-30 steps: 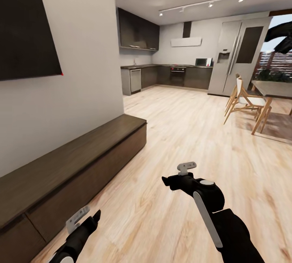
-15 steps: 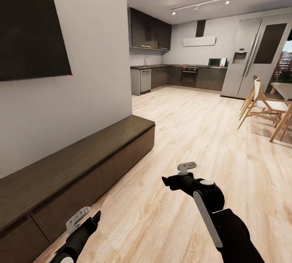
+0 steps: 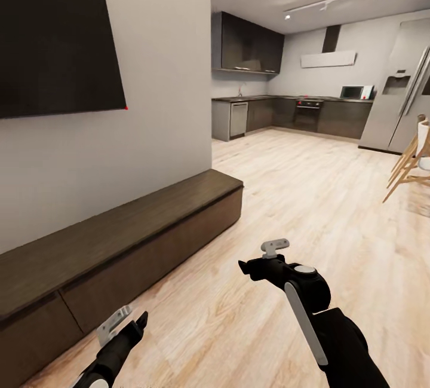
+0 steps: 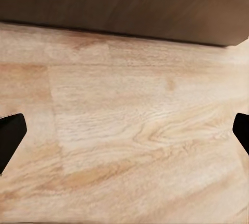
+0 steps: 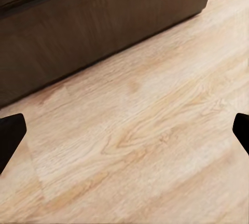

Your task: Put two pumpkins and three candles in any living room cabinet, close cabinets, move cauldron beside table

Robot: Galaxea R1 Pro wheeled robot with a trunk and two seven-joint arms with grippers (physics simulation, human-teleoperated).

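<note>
Dark-brown cabinet (image 3: 119, 244) beneath a television (image 3: 57, 47); wrist views: plank floor (image 4: 135, 130).

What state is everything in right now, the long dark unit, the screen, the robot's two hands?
Cabinet: drawer fronts shut, nothing on top.
Wall screen: dark.
Left gripper: open, empty, over bare wood floor.
Right gripper: open, empty, over the floor beside the cabinet.
</note>
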